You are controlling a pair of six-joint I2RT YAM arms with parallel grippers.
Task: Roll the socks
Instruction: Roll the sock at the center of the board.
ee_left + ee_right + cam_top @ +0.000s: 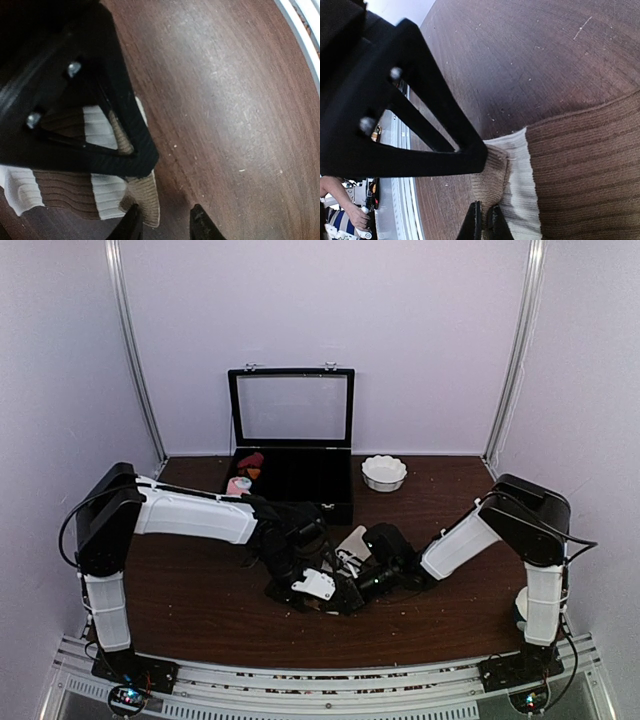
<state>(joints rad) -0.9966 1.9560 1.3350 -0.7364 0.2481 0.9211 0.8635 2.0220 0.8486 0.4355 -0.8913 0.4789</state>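
Roll barely begun: your right gripper [484, 222] pinches tan toe [492, 175] of ribbed brown-and-white fabric sock [580, 165]; left gripper [165, 226] apart (empty). Next: clamp edge, roll.

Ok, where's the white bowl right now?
In the top view, the white bowl sits on the table near the back edge, a little right of centre, just to the right of the open black box.

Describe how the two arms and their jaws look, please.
The left arm and the right arm both have white shell segments between bulky black joints. A thin black cable loops beside each upper joint. The jaws are matte black, open triangular frames with ribbed edges, each carrying two silver screw heads.
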